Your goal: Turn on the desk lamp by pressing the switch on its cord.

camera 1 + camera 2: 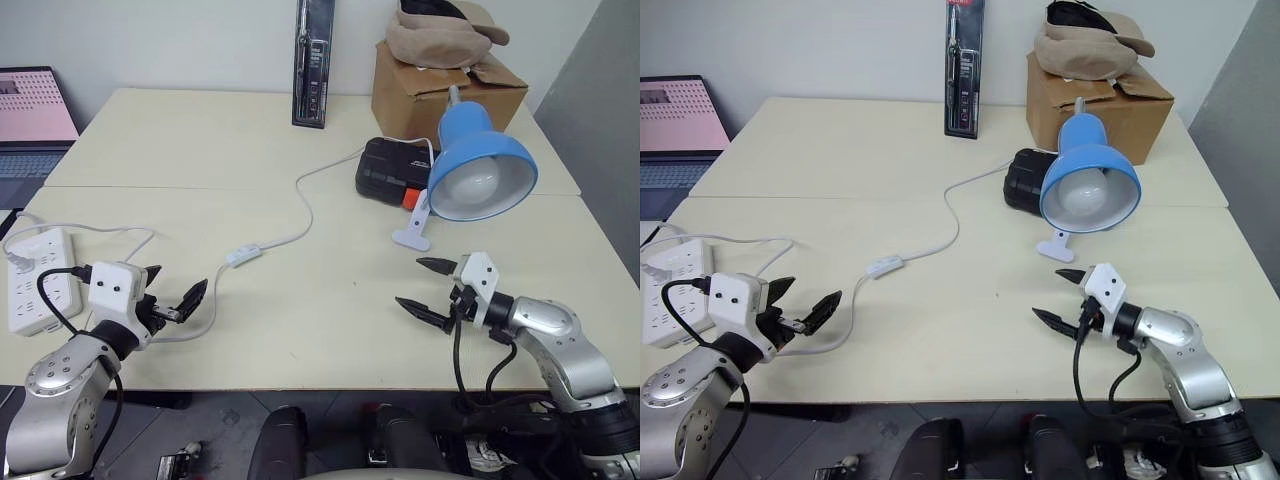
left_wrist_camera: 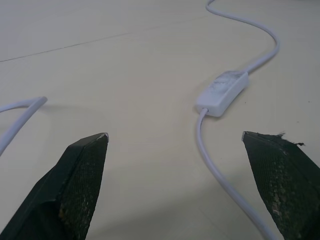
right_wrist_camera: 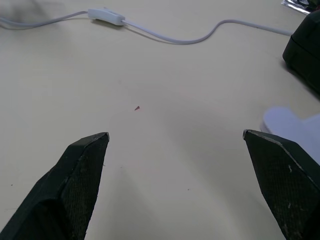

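- Left wrist view puts the switch flat on the pale table, just ahead of the left gripper and nearer one finger than the other, touched by neither.
- Both black fingers of that gripper stand spread wide, with nothing between them but bare tabletop and a run of the cord.
- From the head views, the cord winds from the switch back across the table toward the desk lamp, and loops the other way past the left gripper toward a white power strip at the table's left edge.
- The desk lamp lies tipped toward the camera, its white bulb facing forward, its small white clip base resting on the table.
- The right gripper hovers near the clip base, apart from it, jaws spread wide and holding nothing.
- In the right wrist view, the right gripper's fingers frame bare tabletop, with the switch well beyond them.
- Behind the lamp sit a black case and a cardboard box; a laptop stands at the far left.
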Tool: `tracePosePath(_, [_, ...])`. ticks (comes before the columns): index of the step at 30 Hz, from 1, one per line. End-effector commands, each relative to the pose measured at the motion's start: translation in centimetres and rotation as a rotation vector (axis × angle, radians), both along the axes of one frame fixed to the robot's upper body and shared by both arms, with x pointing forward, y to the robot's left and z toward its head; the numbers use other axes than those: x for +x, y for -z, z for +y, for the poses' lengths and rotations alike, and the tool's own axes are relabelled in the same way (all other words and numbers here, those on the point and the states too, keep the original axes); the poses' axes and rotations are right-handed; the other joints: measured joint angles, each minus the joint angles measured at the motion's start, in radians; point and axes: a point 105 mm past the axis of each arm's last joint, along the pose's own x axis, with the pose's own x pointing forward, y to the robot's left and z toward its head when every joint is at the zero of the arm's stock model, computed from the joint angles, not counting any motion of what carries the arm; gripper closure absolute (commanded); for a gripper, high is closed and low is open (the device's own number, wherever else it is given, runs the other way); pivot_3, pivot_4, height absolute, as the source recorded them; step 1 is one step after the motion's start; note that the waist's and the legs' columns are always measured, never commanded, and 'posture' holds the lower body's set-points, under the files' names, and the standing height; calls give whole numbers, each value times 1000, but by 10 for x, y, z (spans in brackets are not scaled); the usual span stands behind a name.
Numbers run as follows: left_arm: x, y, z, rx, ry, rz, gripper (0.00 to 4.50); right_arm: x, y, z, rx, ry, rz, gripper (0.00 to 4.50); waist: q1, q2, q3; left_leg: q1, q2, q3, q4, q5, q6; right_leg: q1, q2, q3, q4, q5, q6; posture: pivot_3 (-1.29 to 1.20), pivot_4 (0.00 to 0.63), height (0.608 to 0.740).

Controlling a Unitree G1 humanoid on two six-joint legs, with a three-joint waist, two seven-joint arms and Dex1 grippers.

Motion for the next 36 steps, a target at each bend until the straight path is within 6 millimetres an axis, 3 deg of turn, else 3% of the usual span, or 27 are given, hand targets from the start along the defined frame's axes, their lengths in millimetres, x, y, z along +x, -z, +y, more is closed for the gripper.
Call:
tracePosePath(1, [-1, -8, -9, -7, 50, -28, 27, 1, -14, 2, 9, -20, -57, 0, 0, 0, 0, 0, 0, 0, 0, 0, 0, 0, 0, 0, 0, 0, 0, 0, 150, 740])
tracePosePath(11, [0, -14, -12, 22, 72, -75, 27, 1, -17, 7, 26, -25, -49, 0, 0, 0, 0, 0, 0, 0, 0, 0, 0, 0, 0, 0, 0, 0, 0, 0, 150, 740])
tracePosePath(21, [5, -18, -10, -106, 156, -52, 27, -9, -26, 18, 87, -58, 38, 0, 0, 0, 0, 0, 0, 0, 1, 0, 0, 0, 0, 0, 1, 0, 0, 0, 150, 740])
tracePosePath(26, [23, -14, -15, -133, 228, 0, 27, -11, -42, 31, 80, -54, 8, 0, 0, 0, 0, 0, 0, -1, 1, 0, 0, 0, 0, -1, 2, 0, 0, 0, 150, 740])
tracePosePath(36, [71, -1, -15, -217, 325, 144, 27, -22, -52, 49, 9, -32, 62, 0, 1, -1, 0, -2, 0, -1, 1, 0, 0, 0, 0, -1, 1, 0, 1, 0, 150, 740])
